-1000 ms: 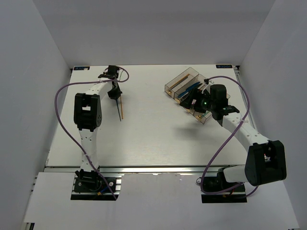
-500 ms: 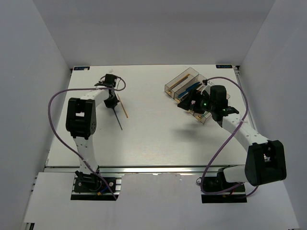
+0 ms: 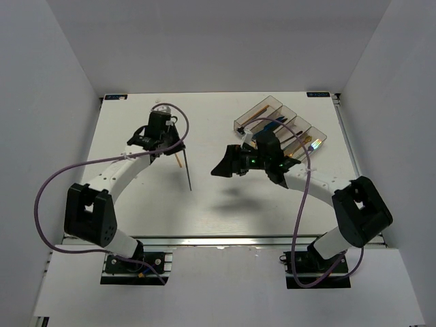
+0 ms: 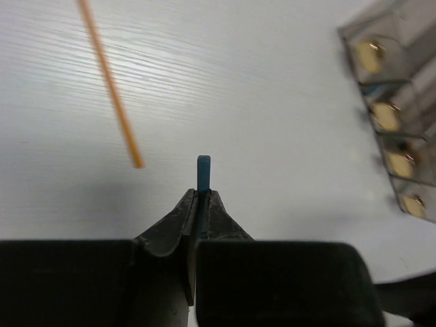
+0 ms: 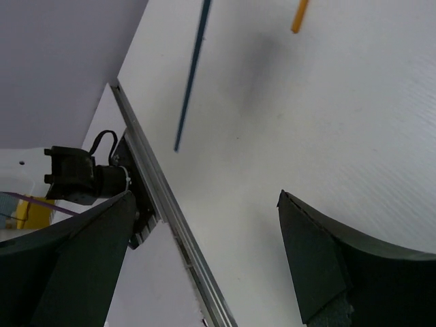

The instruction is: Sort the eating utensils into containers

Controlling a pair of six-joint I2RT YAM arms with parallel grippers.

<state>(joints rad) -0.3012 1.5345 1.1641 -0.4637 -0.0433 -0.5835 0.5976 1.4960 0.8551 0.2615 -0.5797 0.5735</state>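
My left gripper [image 3: 174, 145] is shut on a thin blue stick [image 3: 185, 170]. The stick slants down toward the near side, above the table. In the left wrist view the jaws [image 4: 202, 194] pinch the stick, and its blue end [image 4: 204, 170] pokes out past them. An orange chopstick [image 3: 178, 158] lies on the table beside it and also shows in the left wrist view [image 4: 109, 82]. My right gripper [image 3: 223, 164] is open and empty over the table's middle. It faces the blue stick [image 5: 193, 75]. The four joined smoky bins [image 3: 240, 122] stand at the back right and hold a blue knife [image 3: 274, 125] and other cutlery.
The bins' near ends show gold-toned pieces in the left wrist view [image 4: 385, 116]. The table's metal front rail [image 5: 163, 204] runs through the left part of the right gripper's view. White walls close in both sides.
My left gripper has swung right and toward the near side with the blue stick, leaving the orange chopstick behind. My right gripper has moved left, away from the bins to the table's middle.
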